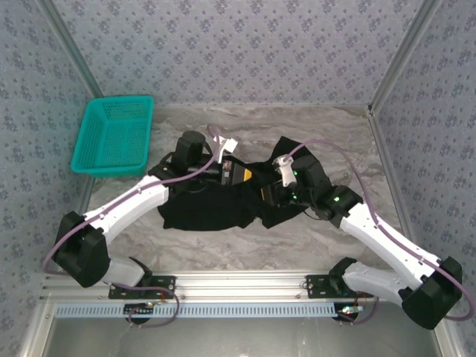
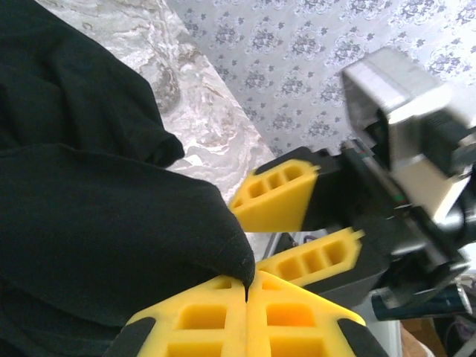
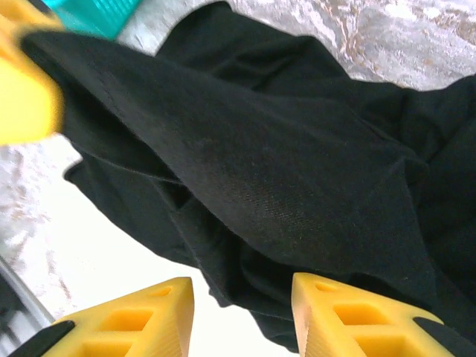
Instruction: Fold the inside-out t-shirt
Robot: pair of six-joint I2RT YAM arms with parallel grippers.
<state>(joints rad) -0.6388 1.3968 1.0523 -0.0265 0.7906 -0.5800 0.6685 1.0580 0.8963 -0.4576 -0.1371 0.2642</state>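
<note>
the soft black short-sleeved t-shirt [image 1: 208, 212] lies bunched in the middle of the grey marble tabletop [image 1: 245, 245], stretched from left edge toward right edge, and its neck end cannot be told. the yellow-fingered left gripper [image 2: 247, 281] is pinched tight on a cloth corner; the right gripper [image 3: 242, 286] stands partly open beside it, holding nothing. this looks like the spreading-out step: next the right one must grab cloth and pull it flat.
</note>
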